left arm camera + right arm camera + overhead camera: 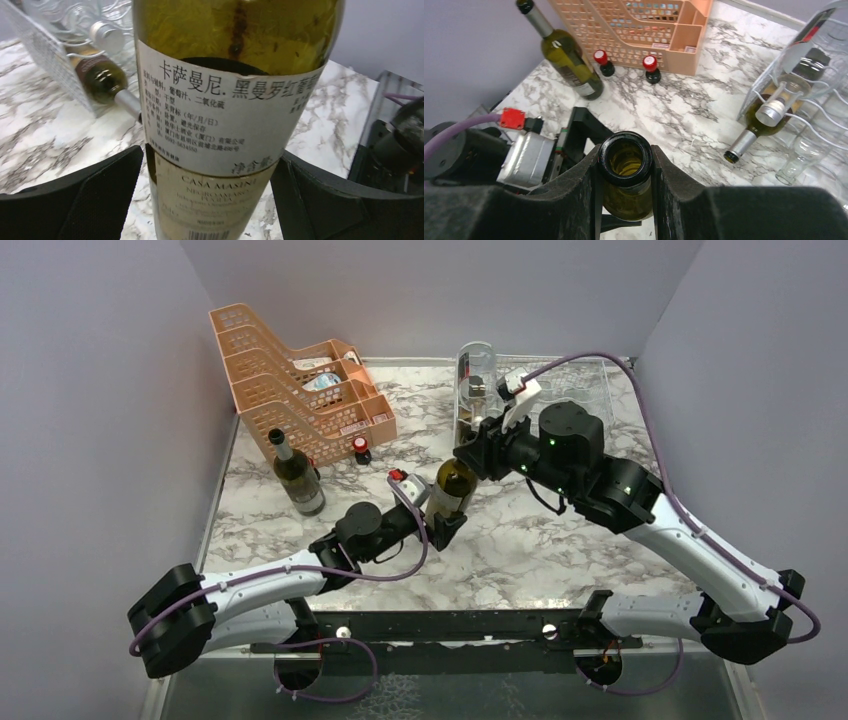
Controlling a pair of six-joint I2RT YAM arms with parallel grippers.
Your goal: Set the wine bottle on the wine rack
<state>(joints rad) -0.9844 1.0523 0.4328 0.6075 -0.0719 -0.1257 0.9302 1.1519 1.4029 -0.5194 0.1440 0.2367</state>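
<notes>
The wine bottle [455, 486], olive-green glass with a white label and an open mouth, is held upright above the table's middle. My left gripper [447, 523] is open round its lower body; in the left wrist view the bottle [225, 100] fills the space between the gripper's [207, 155] black fingers. My right gripper [470, 455] is shut on its neck just under the rim, as the right wrist view shows [625, 160] with the bottle [626, 200] below. The silver wire wine rack [590, 390] stands behind at the back right; it also shows in the right wrist view [819, 115].
A bottle [769, 112] lies in the rack, neck out, with an empty clear bottle [804, 155] beside it. Orange perforated trays [300, 380] stand at the back left. An upright green bottle [297, 475] and small red-capped bottles [361, 448] stand in front of them.
</notes>
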